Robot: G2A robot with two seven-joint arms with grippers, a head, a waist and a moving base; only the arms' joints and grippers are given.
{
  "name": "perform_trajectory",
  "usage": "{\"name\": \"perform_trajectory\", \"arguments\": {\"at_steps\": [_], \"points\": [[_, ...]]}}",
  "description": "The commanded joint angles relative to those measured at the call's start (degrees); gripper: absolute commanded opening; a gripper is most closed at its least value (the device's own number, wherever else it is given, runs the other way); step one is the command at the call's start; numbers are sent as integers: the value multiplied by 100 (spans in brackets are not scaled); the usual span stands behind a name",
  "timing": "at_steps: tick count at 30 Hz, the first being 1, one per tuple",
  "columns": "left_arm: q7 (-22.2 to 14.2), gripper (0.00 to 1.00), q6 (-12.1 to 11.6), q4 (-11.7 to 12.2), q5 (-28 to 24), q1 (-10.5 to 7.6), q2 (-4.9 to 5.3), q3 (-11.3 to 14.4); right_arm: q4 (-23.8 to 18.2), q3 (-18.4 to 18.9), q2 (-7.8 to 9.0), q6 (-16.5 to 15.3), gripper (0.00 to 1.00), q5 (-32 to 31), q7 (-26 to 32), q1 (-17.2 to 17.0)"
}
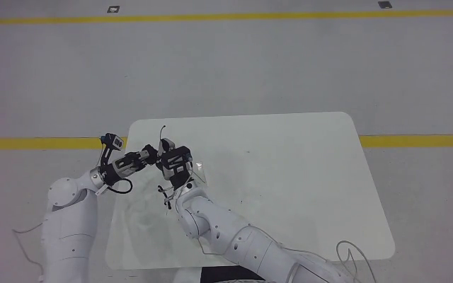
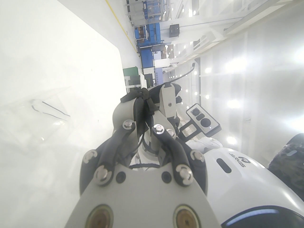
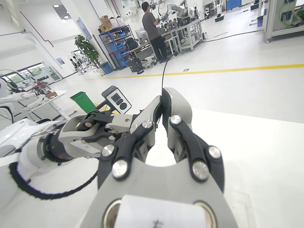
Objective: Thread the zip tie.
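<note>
Right pincer (image 3: 163,100) pinches the zip tie (image 3: 163,77) near the left edge of the counter (image 1: 297,184). Left pincer (image 1: 151,156) sits just beside it, and I cannot tell its grip. Broad counter lies rightward.

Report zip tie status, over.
Right gripper shut on zip tie, tail sticking up. Left gripper close beside it, grip unclear. Clear bag on table nearby, not blocking.

Top view: the left end effector (image 1: 146,157) and the right end effector (image 1: 170,158) sit tip to tip at the counter's (image 1: 297,191) 9 o'clock edge, with no passage between them. The zip tie (image 1: 162,130) juts out toward 12 o'clock from the pair, and a clear bag (image 1: 198,169) lies just beside them at 4 o'clock. From 1 round to 3 o'clock there's bare counter and wide room to pass.
</note>
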Motion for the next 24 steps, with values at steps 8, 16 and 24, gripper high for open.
{"name": "perform_trajectory", "arguments": {"at_steps": [8, 16, 24], "points": [[0, 0, 0, 0, 0, 0, 0, 0, 37, -10, -10, -7, 0, 24, 54, 21], [0, 0, 0, 0, 0, 0, 0, 0, 76, -46, -13, 24, 0, 65, 81, 35], [0, 0, 0, 0, 0, 0, 0, 0, 138, -63, -17, 105, 0, 72, 86, 49]]}}
